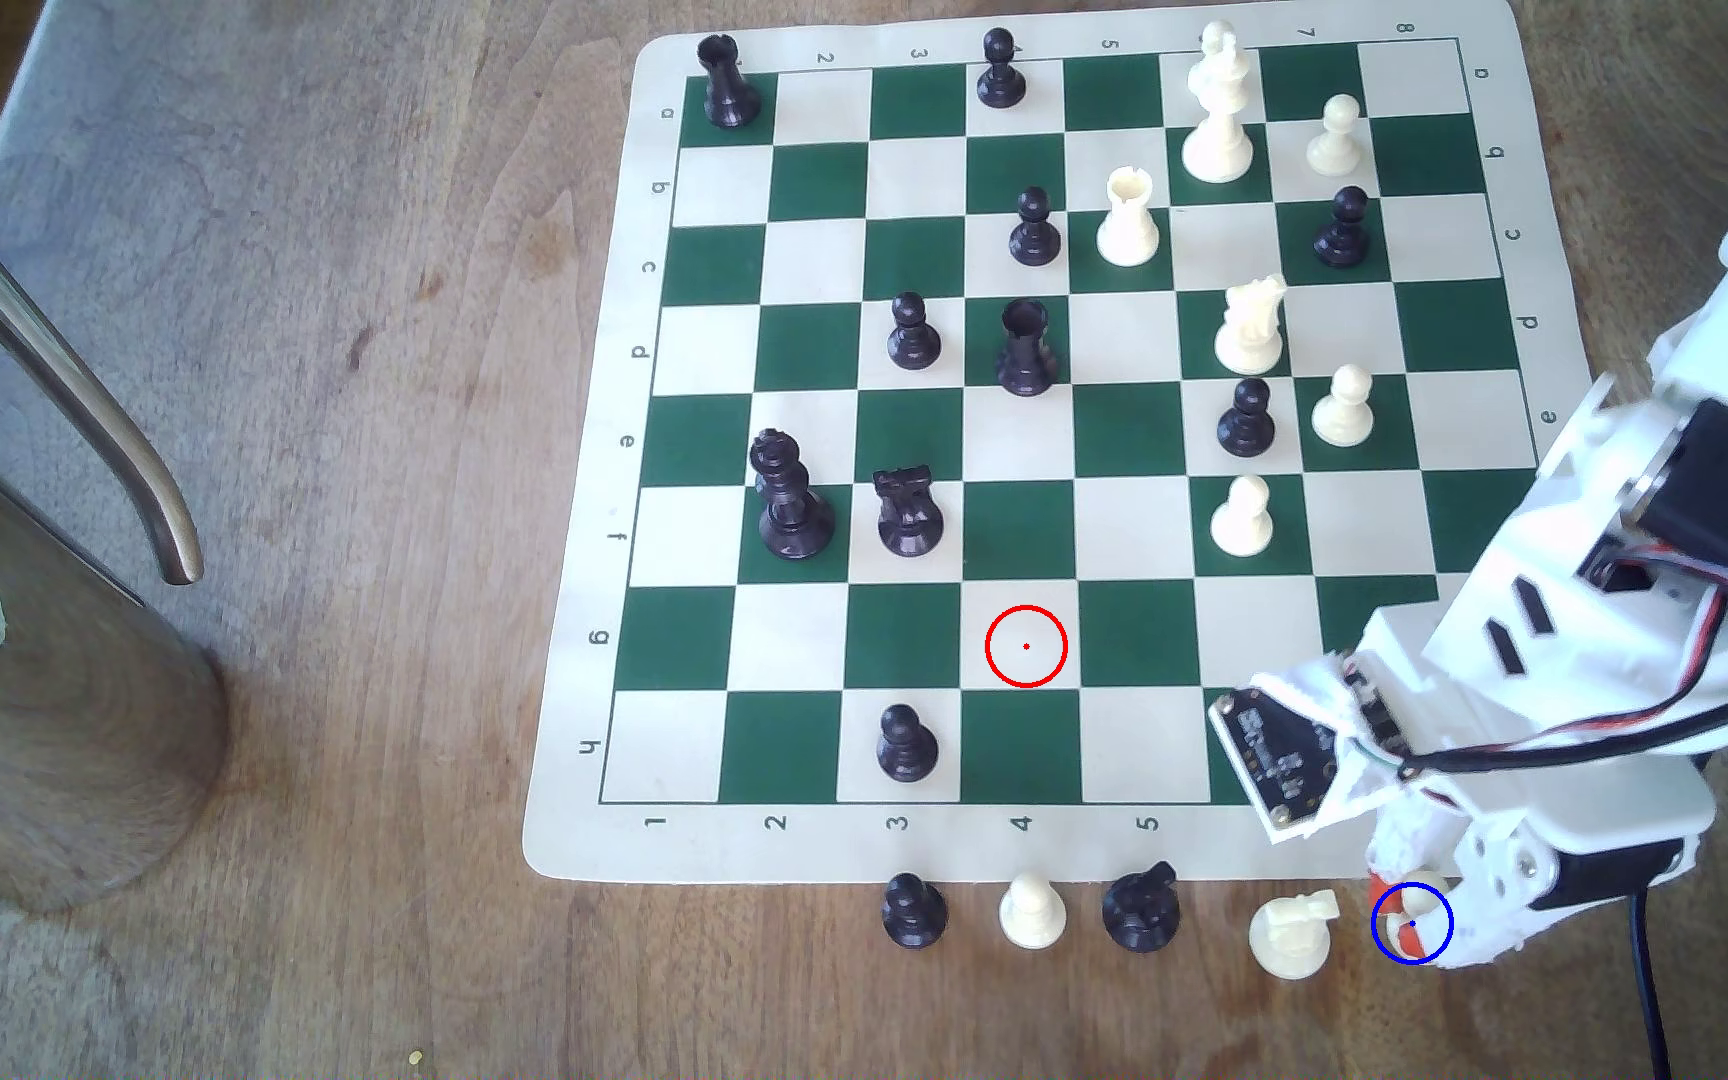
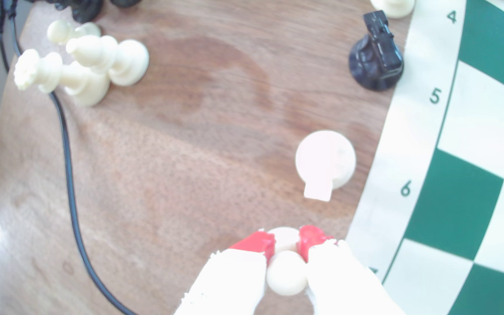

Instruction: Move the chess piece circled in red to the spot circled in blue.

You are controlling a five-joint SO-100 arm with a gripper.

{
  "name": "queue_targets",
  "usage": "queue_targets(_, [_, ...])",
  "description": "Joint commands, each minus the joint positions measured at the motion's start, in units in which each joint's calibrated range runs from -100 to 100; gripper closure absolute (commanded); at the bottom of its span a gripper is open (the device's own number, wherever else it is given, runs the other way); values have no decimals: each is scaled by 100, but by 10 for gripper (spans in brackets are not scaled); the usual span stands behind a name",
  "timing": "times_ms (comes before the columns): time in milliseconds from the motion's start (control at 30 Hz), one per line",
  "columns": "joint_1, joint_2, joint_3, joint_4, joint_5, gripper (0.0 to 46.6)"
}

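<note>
My arm reaches down past the board's near edge, and my jaws are clenched on the cream pawn, red-tipped fingers on either side of its neck. It stands upright between them, ball head up, base towards the brown wood worktop, inside the blue ring. A cream knight stands just beside my jaws, and a black cable trails well apart.

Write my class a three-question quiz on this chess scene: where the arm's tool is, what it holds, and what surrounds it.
1. True or false: the red ring encloses a piece.
2. What sits between the tool's red tips?
3. The blue ring lies: A) on a green square, B) on the wooden table off the board, C) on the metal jug.

Key: 1 false, its square is bare. 2 a cream pawn. 3 B.
</note>
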State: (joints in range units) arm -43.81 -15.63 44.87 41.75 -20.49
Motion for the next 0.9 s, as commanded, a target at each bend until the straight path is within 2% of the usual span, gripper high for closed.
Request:
queue_targets(0, [28, 103, -27, -146, 20, 464])
queue_targets(500, [114, 374, -17, -220, 68, 464])
queue_targets(533, [137, 391, -17, -211, 59, 435])
queue_targets(867, [90, 417, -17, -154, 54, 323])
